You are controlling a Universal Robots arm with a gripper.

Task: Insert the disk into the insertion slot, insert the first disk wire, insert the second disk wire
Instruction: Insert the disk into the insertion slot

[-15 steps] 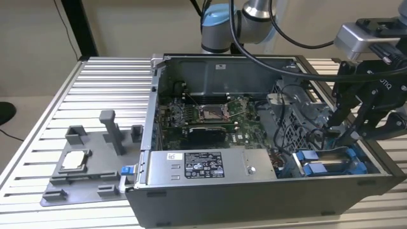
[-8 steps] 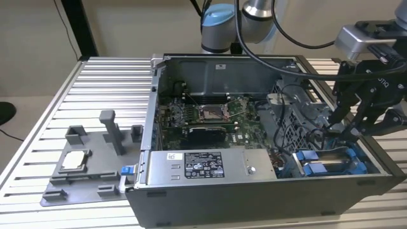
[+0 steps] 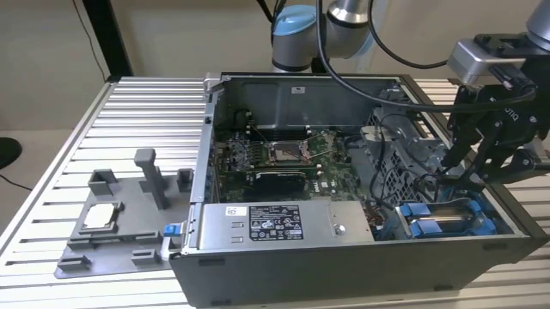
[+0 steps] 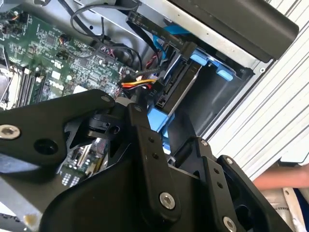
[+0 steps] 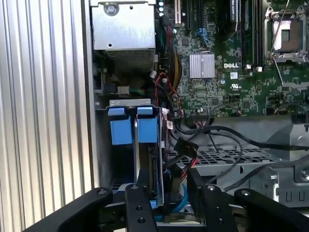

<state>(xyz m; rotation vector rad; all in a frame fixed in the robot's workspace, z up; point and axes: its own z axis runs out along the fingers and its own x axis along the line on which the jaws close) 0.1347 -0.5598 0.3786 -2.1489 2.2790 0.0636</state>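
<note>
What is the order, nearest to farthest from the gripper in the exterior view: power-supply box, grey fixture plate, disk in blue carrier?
1. Disk in blue carrier, just below the gripper, inside the case.
2. Power-supply box, along the case's near wall.
3. Grey fixture plate, outside the case, at the exterior view's left.

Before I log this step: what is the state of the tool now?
Tool: cannot be told; it hangs near the disk in its slot.

The flat silver-metal disk (image 5: 153, 169) in its blue plastic carrier is partly obscured by the black metal gripper (image 5: 176, 198), and a blurred hand (image 4: 285, 176) is cut off at the second wrist view's edge.
</note>
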